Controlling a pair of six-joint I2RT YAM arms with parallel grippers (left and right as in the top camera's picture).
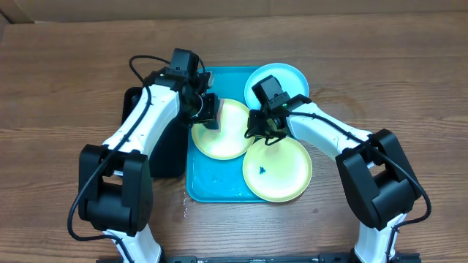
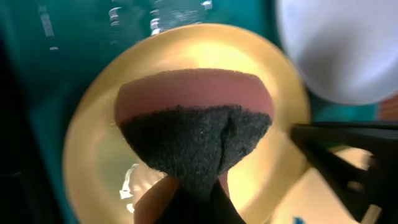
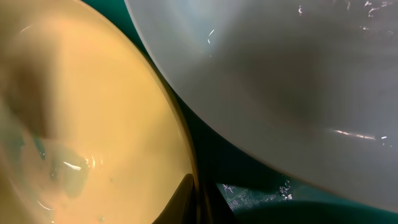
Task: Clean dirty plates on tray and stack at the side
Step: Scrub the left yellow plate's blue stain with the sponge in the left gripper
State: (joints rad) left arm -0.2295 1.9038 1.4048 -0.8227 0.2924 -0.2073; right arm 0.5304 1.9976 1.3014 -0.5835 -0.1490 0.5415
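Three plates lie on the turquoise tray [image 1: 208,186]. One yellow-green plate [image 1: 227,139] is at centre left, a second yellow-green plate [image 1: 285,172] with a blue speck is at front right, and a light blue plate [image 1: 291,76] is at the back right. My left gripper [image 1: 207,109] is shut on a pink sponge with a dark scouring face [image 2: 196,134], held over the centre-left plate [image 2: 93,143]. My right gripper [image 1: 260,131] is shut on that plate's right rim [image 3: 189,168], with the light blue plate [image 3: 280,74] just beyond.
A smaller black tray [image 1: 167,150] lies left of the turquoise tray, partly under my left arm. Water droplets sit on the turquoise tray floor [image 3: 255,193]. Brown wooden table [image 1: 58,88] surrounds both trays.
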